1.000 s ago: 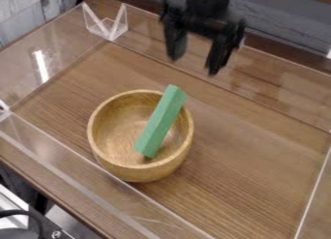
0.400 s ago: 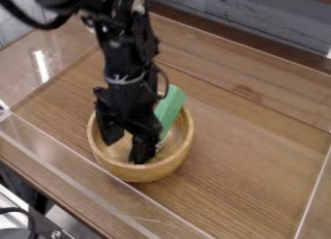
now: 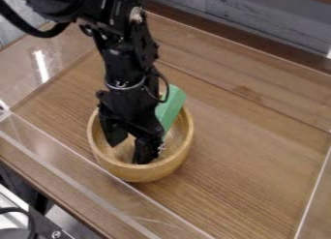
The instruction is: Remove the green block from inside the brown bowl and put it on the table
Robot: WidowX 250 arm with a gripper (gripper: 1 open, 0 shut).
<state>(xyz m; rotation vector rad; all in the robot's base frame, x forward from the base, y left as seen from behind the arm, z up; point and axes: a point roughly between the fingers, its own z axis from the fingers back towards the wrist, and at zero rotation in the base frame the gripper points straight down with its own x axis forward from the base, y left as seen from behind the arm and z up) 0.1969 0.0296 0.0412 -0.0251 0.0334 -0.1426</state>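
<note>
The camera view showed the black end effector (image 3: 135,136) with its fingers spread wide, down in the bowl (image 3: 184,154) on the bench (image 3: 246,136), right by the green block (image 3: 171,105), which leaned inside with its top up at the rim. If the fingers closed off to one side, they could have pushed the block or bumped the bowl and made it slide. The block's low end was hidden behind the fingers, so I could not tell if they touched it.
</note>
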